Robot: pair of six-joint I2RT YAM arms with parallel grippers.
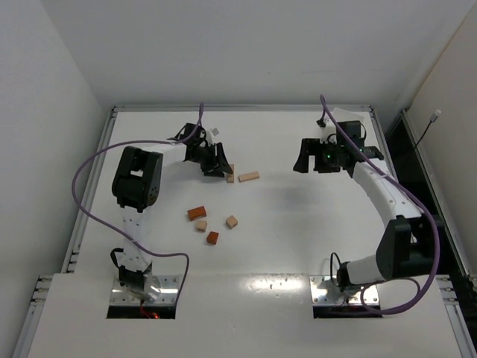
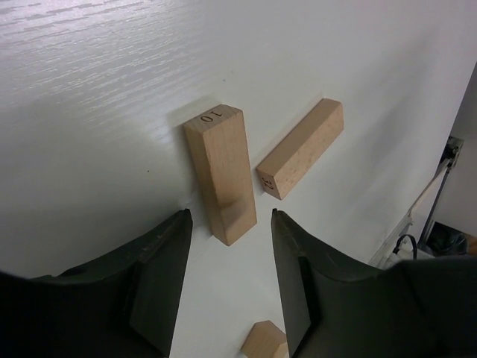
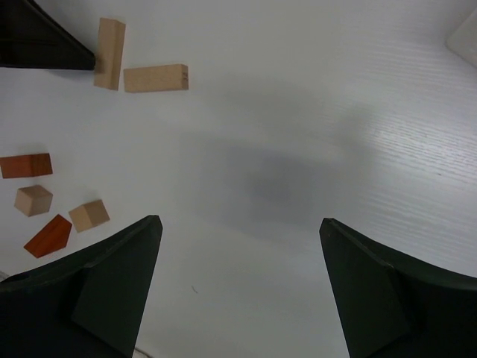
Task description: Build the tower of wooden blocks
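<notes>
Table (image 1: 298, 239) is carrying loose wood blocks (image 1: 232, 221); no tower is standing yet. Right gripper (image 1: 313, 165) is hovering well apart from them, jaws spread, seemingly leaving room. Left gripper (image 1: 220, 165) is sitting low, jaws spread around the near end of the pale bar marked 10 (image 2: 220, 171), probably letting go of it. A second pale bar (image 2: 302, 149) is lying just beside it.

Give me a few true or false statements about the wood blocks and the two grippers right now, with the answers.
1. The left gripper and the right gripper are both open. True.
2. The wood blocks are already stacked into a tower. False: each lies singly on the table.
3. The right gripper holds a block. False: it is empty.
4. A pale bar marked 10 lies right at the left gripper's fingertips. True.
</notes>
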